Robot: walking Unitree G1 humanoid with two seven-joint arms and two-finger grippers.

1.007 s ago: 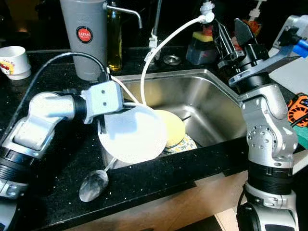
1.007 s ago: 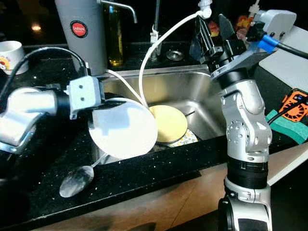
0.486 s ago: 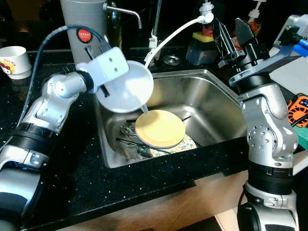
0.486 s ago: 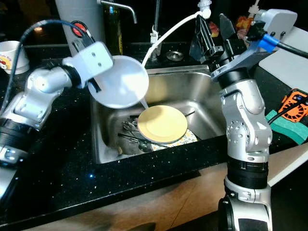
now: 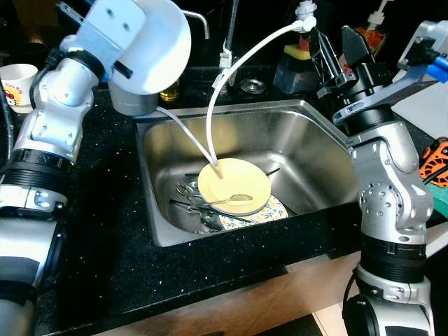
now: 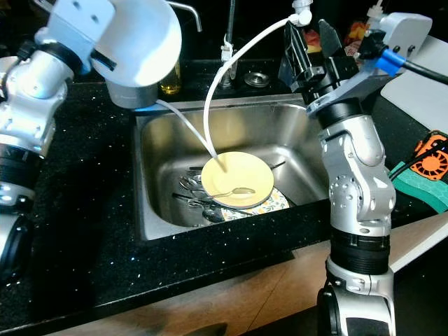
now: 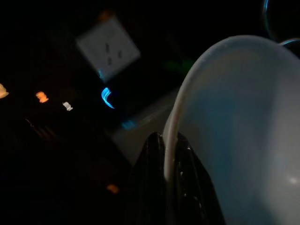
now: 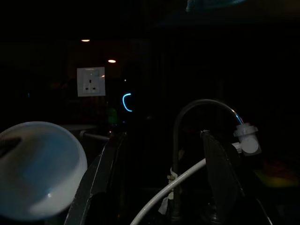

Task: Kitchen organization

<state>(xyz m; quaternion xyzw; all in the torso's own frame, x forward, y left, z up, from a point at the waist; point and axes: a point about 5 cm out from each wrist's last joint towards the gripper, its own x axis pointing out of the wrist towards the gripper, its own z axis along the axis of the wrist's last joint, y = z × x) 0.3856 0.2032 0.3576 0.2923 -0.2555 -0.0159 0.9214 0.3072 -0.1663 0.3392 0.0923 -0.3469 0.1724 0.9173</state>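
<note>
Two black fingers of the left gripper [image 7: 168, 187] pinch the rim of a round white bowl [image 5: 150, 45], held high above the black counter [image 5: 105, 238] left of the steel sink [image 5: 294, 143]. Inside the sink, a metal spoon [image 5: 234, 200] rests on a round yellow plate [image 5: 234, 186]. Right gripper [image 5: 341, 49] hovers with fingers spread near the faucet.

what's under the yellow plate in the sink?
The round yellow plate rests on a floral-patterned plate, whose edge shows, with metal cutlery poking out alongside. How many more dishes lie beneath is covered.
</note>
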